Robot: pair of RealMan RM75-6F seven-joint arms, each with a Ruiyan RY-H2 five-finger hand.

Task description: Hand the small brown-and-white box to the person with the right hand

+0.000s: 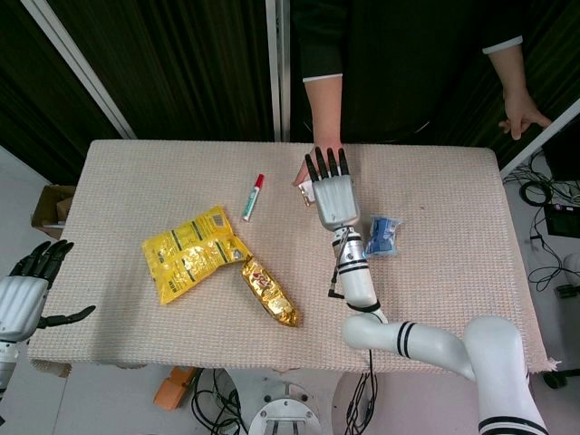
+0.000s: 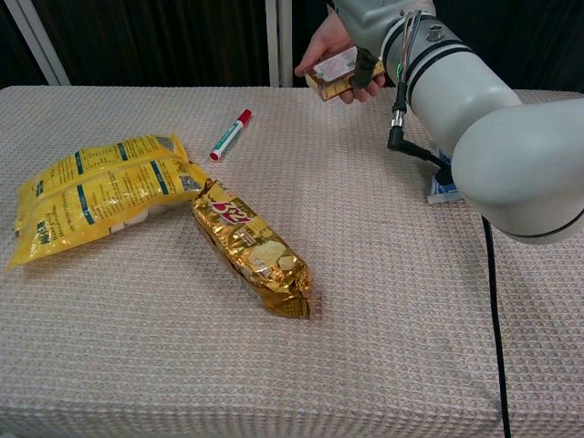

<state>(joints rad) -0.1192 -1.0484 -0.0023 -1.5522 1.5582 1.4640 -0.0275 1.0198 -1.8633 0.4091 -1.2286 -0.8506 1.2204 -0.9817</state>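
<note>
The small brown-and-white box [image 2: 333, 75] is up off the table at its far edge, tilted, and only a corner of the box [image 1: 305, 190] shows in the head view. My right hand [image 1: 333, 195] lies flat over it with straight fingers, its dark thumb [image 2: 365, 67] pressed against the box. The person's hand [image 2: 321, 44] is curled around the same box from the far side, so both hands hold it. My left hand [image 1: 23, 294] hangs beside the table's near left corner, fingers apart, holding nothing.
On the cloth lie a yellow bag [image 1: 192, 252], a gold packet [image 1: 270, 292], a red-capped marker [image 1: 253, 197] and a blue packet [image 1: 381, 236] just right of my right forearm. The person's other hand [image 1: 521, 111] rests at the far right corner.
</note>
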